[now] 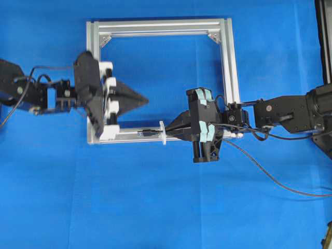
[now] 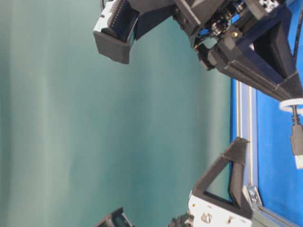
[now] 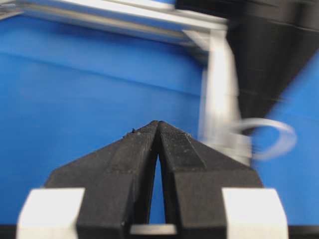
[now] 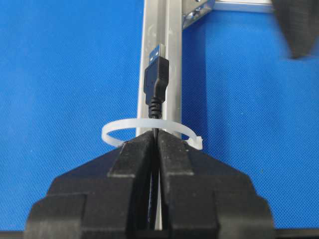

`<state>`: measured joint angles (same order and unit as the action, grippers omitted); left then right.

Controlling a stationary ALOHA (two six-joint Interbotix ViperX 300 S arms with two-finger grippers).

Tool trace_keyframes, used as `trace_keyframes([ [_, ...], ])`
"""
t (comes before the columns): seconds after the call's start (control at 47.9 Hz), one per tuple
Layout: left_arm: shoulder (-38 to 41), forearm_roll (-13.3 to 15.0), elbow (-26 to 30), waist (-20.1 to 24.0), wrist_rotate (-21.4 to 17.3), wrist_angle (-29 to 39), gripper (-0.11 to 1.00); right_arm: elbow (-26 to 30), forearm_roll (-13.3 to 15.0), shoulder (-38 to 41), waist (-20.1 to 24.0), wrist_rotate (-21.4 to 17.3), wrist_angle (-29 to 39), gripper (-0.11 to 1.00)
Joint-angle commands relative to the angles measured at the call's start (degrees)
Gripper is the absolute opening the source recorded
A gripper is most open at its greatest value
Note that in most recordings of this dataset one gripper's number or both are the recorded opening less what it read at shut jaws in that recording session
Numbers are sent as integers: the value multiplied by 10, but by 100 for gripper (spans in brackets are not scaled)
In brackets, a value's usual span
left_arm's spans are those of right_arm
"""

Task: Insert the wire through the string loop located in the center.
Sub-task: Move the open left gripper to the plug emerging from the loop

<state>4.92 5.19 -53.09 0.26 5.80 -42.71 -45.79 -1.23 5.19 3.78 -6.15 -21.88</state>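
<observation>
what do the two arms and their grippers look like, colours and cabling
Both arms are black. The left gripper has tapering black jaws on white blocks, with a black wedge-shaped housing behind. The right gripper has similar black jaws, but its blocks are pale teal. Thin black cables loop along both arms. In the wrist views the jaw faces show fine ribbing.

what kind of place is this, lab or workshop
Probably a robotics lab bench: two robot arms, left gripper and right gripper, over a blue cloth, with an aluminium frame as a test fixture.

Black wire [image 4: 156, 87] plug through white string loop [image 4: 149, 127]
</observation>
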Motion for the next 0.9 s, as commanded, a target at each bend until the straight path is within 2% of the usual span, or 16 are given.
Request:
trace_keyframes([
  [0.0,-16,-2,5,-22,2,-6,0,8,1,-7,-1,1,-4,-2],
  [0.23,-14,-2,12,-64,10,-6,0,8,1,-7,-1,1,-4,-2],
  [0.877,-11,-2,18,-53,10,-2,2,8,2,-7,-1,2,-5,-2],
])
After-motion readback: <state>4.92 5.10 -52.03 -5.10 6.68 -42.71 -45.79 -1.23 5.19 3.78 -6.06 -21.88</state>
